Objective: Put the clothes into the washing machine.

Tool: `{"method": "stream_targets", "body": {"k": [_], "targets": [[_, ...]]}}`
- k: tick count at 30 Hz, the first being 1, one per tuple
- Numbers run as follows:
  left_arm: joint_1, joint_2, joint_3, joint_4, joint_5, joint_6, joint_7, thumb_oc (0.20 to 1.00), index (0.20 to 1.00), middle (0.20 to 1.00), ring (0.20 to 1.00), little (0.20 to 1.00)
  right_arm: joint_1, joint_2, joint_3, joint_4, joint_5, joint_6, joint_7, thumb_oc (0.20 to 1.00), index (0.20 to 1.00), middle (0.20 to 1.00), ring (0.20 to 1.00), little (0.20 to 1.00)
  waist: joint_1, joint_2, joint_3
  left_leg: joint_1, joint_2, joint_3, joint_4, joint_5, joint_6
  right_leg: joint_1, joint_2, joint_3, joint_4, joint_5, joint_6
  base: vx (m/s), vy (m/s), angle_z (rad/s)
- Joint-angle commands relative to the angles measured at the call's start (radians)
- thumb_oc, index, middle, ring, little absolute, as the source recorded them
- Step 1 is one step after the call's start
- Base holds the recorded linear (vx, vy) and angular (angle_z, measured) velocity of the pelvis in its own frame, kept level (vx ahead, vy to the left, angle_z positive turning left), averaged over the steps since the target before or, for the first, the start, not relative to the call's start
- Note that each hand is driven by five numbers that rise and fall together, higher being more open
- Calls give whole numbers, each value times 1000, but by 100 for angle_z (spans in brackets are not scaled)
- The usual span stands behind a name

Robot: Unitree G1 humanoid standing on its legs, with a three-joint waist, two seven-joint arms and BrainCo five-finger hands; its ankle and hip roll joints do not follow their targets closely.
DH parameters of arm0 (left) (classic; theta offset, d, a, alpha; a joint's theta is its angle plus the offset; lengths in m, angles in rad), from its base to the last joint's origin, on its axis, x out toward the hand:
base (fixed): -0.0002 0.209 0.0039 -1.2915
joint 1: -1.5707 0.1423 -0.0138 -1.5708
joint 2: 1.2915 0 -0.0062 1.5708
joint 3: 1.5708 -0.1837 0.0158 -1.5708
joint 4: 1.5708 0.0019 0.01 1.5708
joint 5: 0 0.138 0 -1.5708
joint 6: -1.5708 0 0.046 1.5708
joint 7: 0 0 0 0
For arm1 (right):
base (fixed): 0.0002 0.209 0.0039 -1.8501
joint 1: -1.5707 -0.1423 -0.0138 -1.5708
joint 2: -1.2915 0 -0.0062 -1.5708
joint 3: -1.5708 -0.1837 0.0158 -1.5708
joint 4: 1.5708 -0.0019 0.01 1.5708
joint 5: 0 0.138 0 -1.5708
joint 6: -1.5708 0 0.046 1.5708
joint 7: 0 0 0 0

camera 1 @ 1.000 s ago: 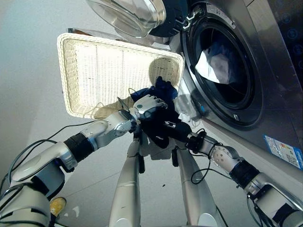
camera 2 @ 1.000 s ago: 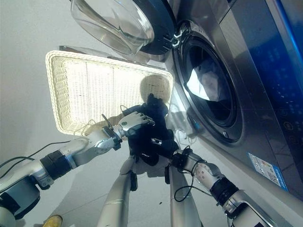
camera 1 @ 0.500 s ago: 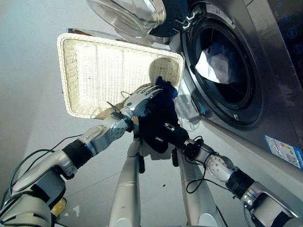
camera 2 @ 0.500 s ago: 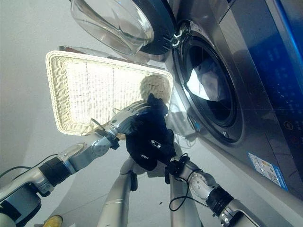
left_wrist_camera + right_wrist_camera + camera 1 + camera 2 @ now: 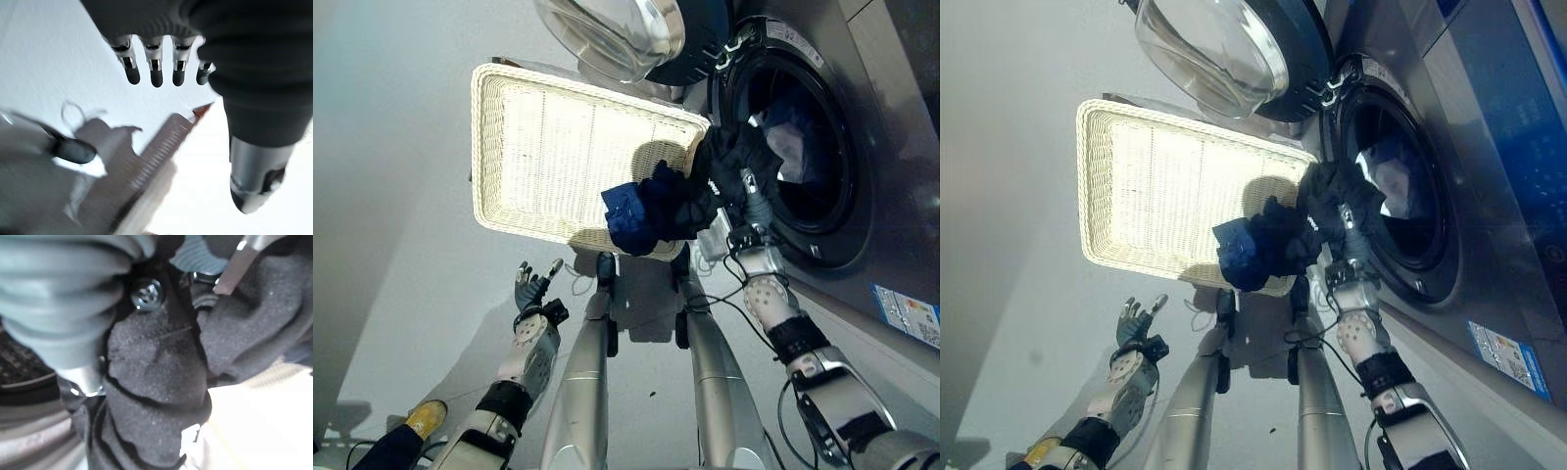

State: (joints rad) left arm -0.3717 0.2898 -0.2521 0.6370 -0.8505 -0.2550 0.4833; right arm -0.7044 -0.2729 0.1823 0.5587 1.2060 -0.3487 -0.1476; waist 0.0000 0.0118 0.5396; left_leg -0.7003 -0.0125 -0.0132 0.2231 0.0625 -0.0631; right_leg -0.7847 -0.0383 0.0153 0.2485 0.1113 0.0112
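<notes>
Held dark clothes (image 5: 671, 201) bunched around right hand (image 5: 751, 206) fingers at washing machine (image 5: 822, 196) mouth; left hand (image 5: 530, 289) fingers splayed, empty.

Sticker (image 5: 906, 313) on the washing machine (image 5: 862, 147), print seemingly unreadable
</notes>
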Motion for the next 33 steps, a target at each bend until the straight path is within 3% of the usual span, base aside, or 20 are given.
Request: {"method": "stream_targets", "body": {"k": [1, 7, 11, 17, 18, 19, 20, 22, 23, 24, 26, 28, 29, 30, 31, 32, 33], "targets": [[-35, -12, 34, 29, -54, -54, -58, 1000, 1000, 1000, 1000, 1000, -40, -48, -58, -5, 44, -30, -21, 200, 200, 200, 200, 200, 12, 85, -20, -24, -90, -18, 5, 2, 20, 3, 37, -107, 71, -91, 39, 0, 0, 0], [-10, -25, 8, 85, -60, -80, -129, 1000, 1000, 1000, 1000, 1000, -164, -125, -95, 94, 106, -26, -18, 200, 200, 200, 200, 200, 35, 124, -20, -39, -91, -20, 26, -1, 19, -22, 31, -117, 123, -123, 27, 45, -16, 4], [45, -46, -20, 102, -53, -122, -185, 1000, 1000, 1000, 1000, 1000, -245, -179, -151, 151, 246, -122, -28, 200, 200, 200, 200, 200, 53, 155, -20, -43, -85, -21, 33, -1, 18, -37, 32, -123, 166, -154, 21, 34, -30, 14], [104, -26, -52, 62, -63, -144, -220, 1000, 1000, 1000, 1000, 1000, -365, -343, -237, 317, 376, -210, -241, 200, 200, 200, 200, 200, 71, 186, -20, -56, -79, -21, 42, -6, 20, -60, 32, -132, 207, -181, 15, 25, -93, 3], [118, -10, -58, 44, -69, -146, -228, 1000, 1000, 1000, 1000, 1000, -383, -395, -250, 360, 426, -275, -276, 200, 200, 200, 200, 200, 71, 189, -20, -59, -76, -21, 43, -7, 20, -64, 34, -133, 215, -186, 13, 22, -139, 5], [122, -6, -61, 37, -72, -145, -229, 1000, 1000, 1000, 1000, 1000, -387, -409, -253, 364, 437, -277, -280, 200, 200, 200, 200, 200, 72, 191, -20, -59, -75, -20, 44, -7, 20, -65, 34, -134, 218, -187, 12, 35, -134, 5], [137, 10, -64, 13, -73, -140, -229, 1000, 1000, 1000, 1000, 1000, -387, -454, -267, 379, 469, -336, -314, 200, 200, 200, 200, 200, 70, 192, -20, -60, -72, -19, 48, -9, 19, -67, 34, -134, 228, -192, 11, 34, -82, 1], [146, 19, -65, 0, -75, -135, -231, 1000, 1000, 1000, 1000, 1000, -382, -477, -278, 380, 480, -359, -322, 200, 200, 200, 200, 200, 67, 193, -20, -61, -71, -19, 50, -10, 19, -68, 34, -134, 232, -194, 11, 39, -79, -1], [174, 48, -67, -41, -78, -121, -240, 1000, 1000, 1000, 1000, 1000, -370, -552, -320, 383, 480, -507, -395, 200, 200, 200, 200, 200, 59, 193, -20, -58, -68, -16, 55, -15, 19, -68, 34, -132, 241, -200, 9, 42, -66, 0], [179, 54, -67, -50, -80, -116, -239, 1000, 1000, 1000, 1000, 1000, -368, -565, -326, 379, 469, -529, -413, 200, 200, 200, 200, 200, 59, 193, -20, -57, -68, -16, 56, -17, 19, -67, 34, -132, 241, -201, 8, 62, -87, -3], [202, 80, -68, -88, -87, -103, -242, 1000, 1000, 1000, 1000, 1000, -352, -625, -365, 384, 392, -708, -517, 200, 200, 200, 200, 200, 51, 190, -20, -56, -66, -18, 60, -21, 21, -65, 38, -127, 246, -205, 6, 32, -41, -7], [206, 85, -69, -95, -89, -101, -242, 1000, 1000, 1000, 1000, 1000, -347, -635, -375, 372, 366, -735, -547, 200, 200, 200, 200, 200, 49, 189, -20, -56, -66, -18, 61, -22, 22, -64, 39, -126, 247, -206, 6, 20, -30, -3], [215, 117, -64, -143, -97, -61, -234, 1000, 1000, 1000, 1000, 1000, -291, -712, -431, 393, 196, -858, -795, 200, 200, 200, 200, 200, 37, 181, -20, -68, -63, -17, 73, -16, 21, -69, 45, -120, 244, -192, 4, 49, -36, -2], [218, 119, -65, -145, -97, -57, -235, 1000, 1000, 1000, 1000, 1000, -283, -721, -436, 398, 170, -869, -840, 200, 200, 200, 200, 200, 36, 179, -20, -61, -64, -17, 76, -26, 21, -63, 45, -118, 249, -203, 5, 35, -38, -7], [218, 131, -64, -157, -99, -46, -233, 1000, 1000, 1000, 1000, 1000, -263, -761, -452, 423, 128, -896, -964, 200, 200, 200, 200, 200, 30, 177, -20, -73, -59, -16, 77, -16, 21, -72, 48, -116, 248, -193, 4, 37, -16, -14], [220, 134, -68, -160, -103, -41, -232, 1000, 1000, 1000, 1000, 1000, -252, -768, -455, 424, 111, -897, -998, 206, 206, 206, 206, 206, 29, 176, -20, -67, -59, -15, 80, -26, 20, -67, 47, -114, 254, -205, 5, -7, -10, -20], [218, 138, -67, -164, -107, -39, -232, 1000, 1000, 1000, 1000, 1000, -246, -773, -460, 421, 108, -896, -1022, 278, 278, 278, 278, 278, 28, 176, -20, -75, -56, -15, 78, -16, 20, -73, 48, -114, 250, -194, 5, 10, -2, -24]]}}
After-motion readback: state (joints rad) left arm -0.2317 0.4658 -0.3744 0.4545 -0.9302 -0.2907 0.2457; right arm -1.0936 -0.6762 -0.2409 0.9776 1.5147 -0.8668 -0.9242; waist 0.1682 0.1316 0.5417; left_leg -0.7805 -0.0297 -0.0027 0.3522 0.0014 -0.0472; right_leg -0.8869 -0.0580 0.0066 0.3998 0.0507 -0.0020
